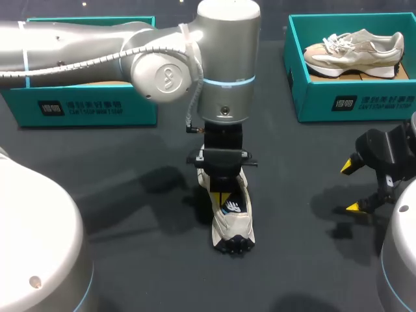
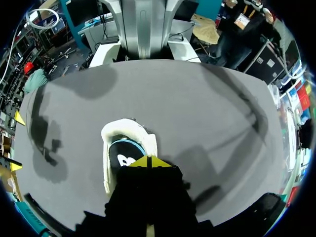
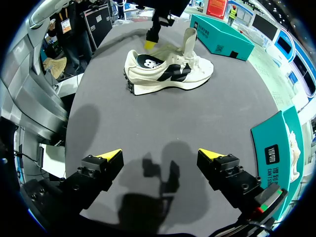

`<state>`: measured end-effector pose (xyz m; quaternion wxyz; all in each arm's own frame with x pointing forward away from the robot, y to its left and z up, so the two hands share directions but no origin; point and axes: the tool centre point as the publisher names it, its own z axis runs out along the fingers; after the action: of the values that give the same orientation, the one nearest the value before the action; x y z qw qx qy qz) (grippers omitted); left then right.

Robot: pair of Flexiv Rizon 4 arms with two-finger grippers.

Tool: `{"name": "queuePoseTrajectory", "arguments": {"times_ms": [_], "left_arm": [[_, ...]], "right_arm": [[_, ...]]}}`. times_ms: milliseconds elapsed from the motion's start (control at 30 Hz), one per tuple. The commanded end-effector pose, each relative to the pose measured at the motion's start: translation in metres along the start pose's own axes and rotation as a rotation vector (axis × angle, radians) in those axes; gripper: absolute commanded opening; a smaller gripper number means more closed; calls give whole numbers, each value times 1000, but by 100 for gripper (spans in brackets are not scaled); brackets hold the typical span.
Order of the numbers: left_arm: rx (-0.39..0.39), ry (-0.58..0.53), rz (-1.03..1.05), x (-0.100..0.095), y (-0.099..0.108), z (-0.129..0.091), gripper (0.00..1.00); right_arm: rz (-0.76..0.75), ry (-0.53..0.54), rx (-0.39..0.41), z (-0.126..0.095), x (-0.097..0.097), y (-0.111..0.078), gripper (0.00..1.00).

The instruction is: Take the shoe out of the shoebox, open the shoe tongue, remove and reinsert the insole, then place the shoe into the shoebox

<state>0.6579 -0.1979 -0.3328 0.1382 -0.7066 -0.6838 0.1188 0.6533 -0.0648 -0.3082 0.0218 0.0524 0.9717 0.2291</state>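
One shoe [image 1: 233, 224] is seen out on the table [image 1: 130, 201], clear of both shoeboxes [image 1: 354, 104]. Left gripper [image 2: 148, 161] is squeezed together at its opening, just over the insole [image 2: 123, 154]. Right gripper [image 3: 160, 154] is held spread, well apart from it.

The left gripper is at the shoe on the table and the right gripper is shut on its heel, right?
No: the right gripper is open, clear of the shoe, as the right wrist view shows. The left gripper is at the shoe.

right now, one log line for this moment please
left hand: shut, tips in cream sneaker at black insole | right hand: open, empty, above grey table
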Motion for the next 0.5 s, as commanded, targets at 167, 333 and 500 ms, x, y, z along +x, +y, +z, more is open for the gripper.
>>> {"name": "queuePoseTrajectory", "arguments": {"times_ms": [167,333,500], "left_arm": [[15,9,-6,-8,12,25,0],[26,23,-11,-8,16,36,0],[18,11,-3,-7,16,36,0]], "right_arm": [[0,-3,3,0,2,0,100],[0,-3,3,0,2,0,100],[0,-3,3,0,2,0,100]]}}
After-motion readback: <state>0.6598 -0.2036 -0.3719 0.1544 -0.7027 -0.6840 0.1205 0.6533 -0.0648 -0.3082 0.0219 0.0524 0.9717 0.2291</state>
